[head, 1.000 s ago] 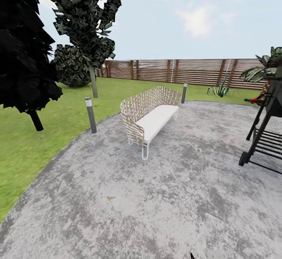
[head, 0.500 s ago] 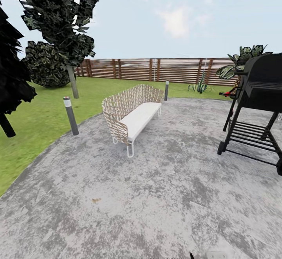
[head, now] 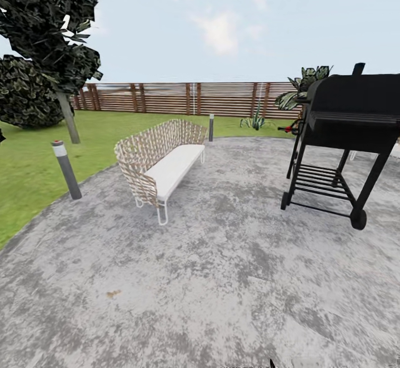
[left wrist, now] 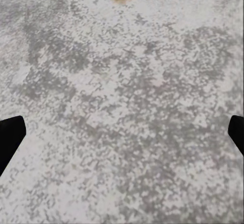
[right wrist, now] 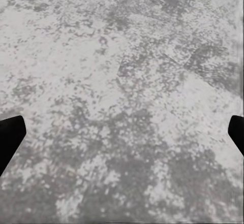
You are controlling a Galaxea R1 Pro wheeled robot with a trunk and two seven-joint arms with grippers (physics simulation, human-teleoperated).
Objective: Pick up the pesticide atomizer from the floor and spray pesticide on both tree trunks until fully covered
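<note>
On the grey paved patio (head: 222,279), a wicker bench (head: 158,159) and black grill (head: 347,118) stand; both tools, left tool (left wrist: 122,132) and right tool (right wrist: 122,132), are spread open, empty. Atomizer location undeterminable; pickup and spraying remain.

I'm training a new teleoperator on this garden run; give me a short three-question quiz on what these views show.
1. True or false: the black grill stands on the grass.
2. What does the bench have on its seat? A) a white cushion B) a red blanket C) a sprayer
3. Fill in: in the left wrist view, the left gripper has its fingertips far apart over bare ____.

Key: 1. False, it stands on the paved patio. 2. A. 3. Pavement; the right gripper looks the same.
</note>
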